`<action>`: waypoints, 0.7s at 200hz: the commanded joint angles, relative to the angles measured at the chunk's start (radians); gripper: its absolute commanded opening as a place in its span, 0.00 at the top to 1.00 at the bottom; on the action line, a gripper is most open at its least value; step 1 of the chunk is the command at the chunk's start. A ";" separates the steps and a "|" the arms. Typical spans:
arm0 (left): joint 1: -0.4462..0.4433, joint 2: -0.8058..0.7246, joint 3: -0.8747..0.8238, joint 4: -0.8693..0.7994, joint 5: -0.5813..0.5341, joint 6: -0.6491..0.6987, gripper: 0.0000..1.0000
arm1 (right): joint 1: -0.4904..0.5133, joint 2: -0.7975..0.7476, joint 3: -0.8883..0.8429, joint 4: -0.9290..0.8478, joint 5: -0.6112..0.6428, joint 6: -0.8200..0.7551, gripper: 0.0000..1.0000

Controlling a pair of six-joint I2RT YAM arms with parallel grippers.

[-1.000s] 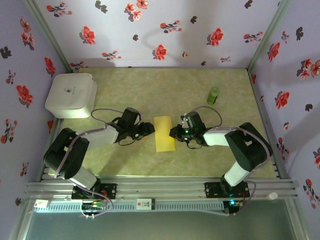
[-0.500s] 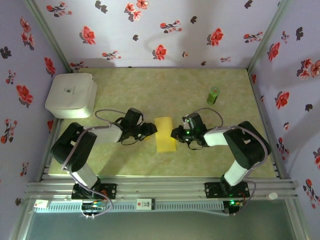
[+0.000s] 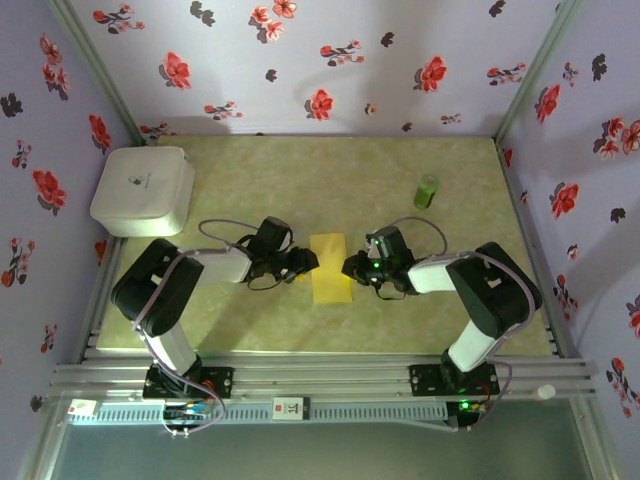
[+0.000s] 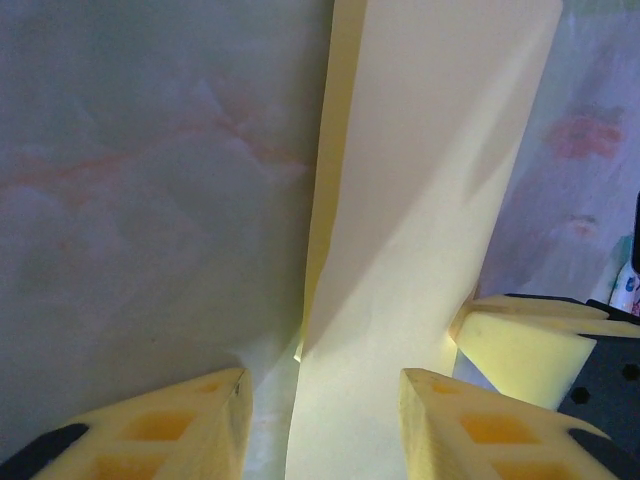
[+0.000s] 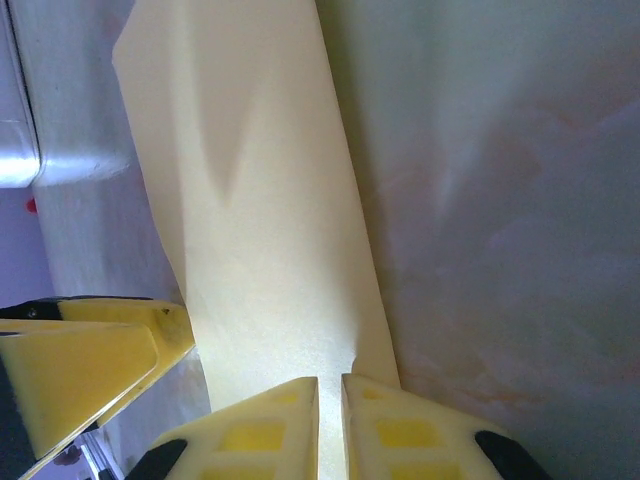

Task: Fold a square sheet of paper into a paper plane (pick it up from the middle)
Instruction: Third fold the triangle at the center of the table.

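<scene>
The square sheet of paper (image 3: 330, 268) lies in the middle of the table as a narrow yellow rectangle, folded over on itself. My left gripper (image 3: 308, 262) is at its left edge, open, and the paper's (image 4: 430, 180) raised edge runs between the two spread fingers of the left gripper (image 4: 322, 385) without being pinched. My right gripper (image 3: 350, 267) is at the opposite long edge. In the right wrist view the right gripper (image 5: 330, 385) has its fingers nearly together, shut on the paper's (image 5: 260, 200) edge.
A white rounded box (image 3: 143, 190) stands at the back left of the table. A small green cylinder (image 3: 427, 191) stands upright at the back right. Flowered walls close in the table on three sides.
My left gripper has slid right, up to the paper's left edge, and its jaws have narrowed a little. The right gripper has stayed on the right edge.
</scene>
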 commanded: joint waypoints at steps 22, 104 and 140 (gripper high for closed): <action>-0.014 0.040 0.030 0.018 0.037 -0.009 0.61 | -0.005 0.033 -0.031 -0.026 0.045 0.016 0.87; -0.016 0.039 0.021 0.040 0.035 -0.009 0.73 | -0.005 0.031 -0.034 -0.019 0.044 0.025 0.87; -0.016 0.023 0.011 0.062 0.035 -0.010 0.78 | -0.005 0.030 -0.033 -0.023 0.045 0.023 0.86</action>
